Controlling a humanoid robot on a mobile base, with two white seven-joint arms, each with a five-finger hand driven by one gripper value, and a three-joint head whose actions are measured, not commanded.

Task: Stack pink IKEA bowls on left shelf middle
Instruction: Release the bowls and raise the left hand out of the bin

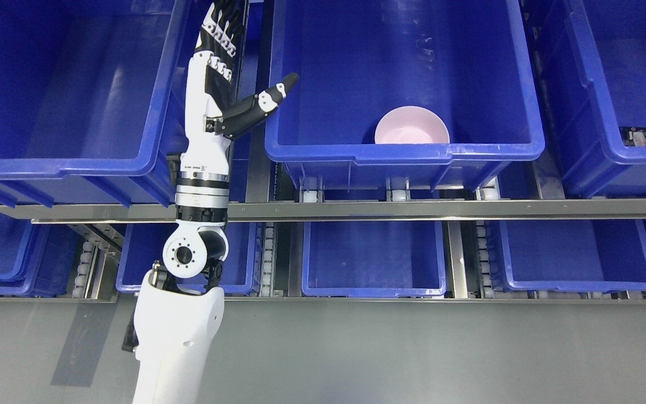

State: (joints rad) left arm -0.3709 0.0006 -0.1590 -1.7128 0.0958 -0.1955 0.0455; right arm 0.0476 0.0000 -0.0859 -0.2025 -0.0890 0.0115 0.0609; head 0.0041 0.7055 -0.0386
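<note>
Left hand (227, 84): we see it splayed, apparently empty. Glossy pink plastic bowl (411, 126): right of it, inside middle blue plastic bin (407, 150).

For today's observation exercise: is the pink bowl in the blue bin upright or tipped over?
Upright. The pink bowl shows its open mouth and inside, sitting against the blue bin's front wall.

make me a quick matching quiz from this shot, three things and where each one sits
Things:
1. bowl
2. left hand
3. rail

Places:
A. running across below the upper bins
B. inside the middle upper bin, near its front wall
C. raised between the two upper bins on the left

Pairs: 1-B, 2-C, 3-A
</note>
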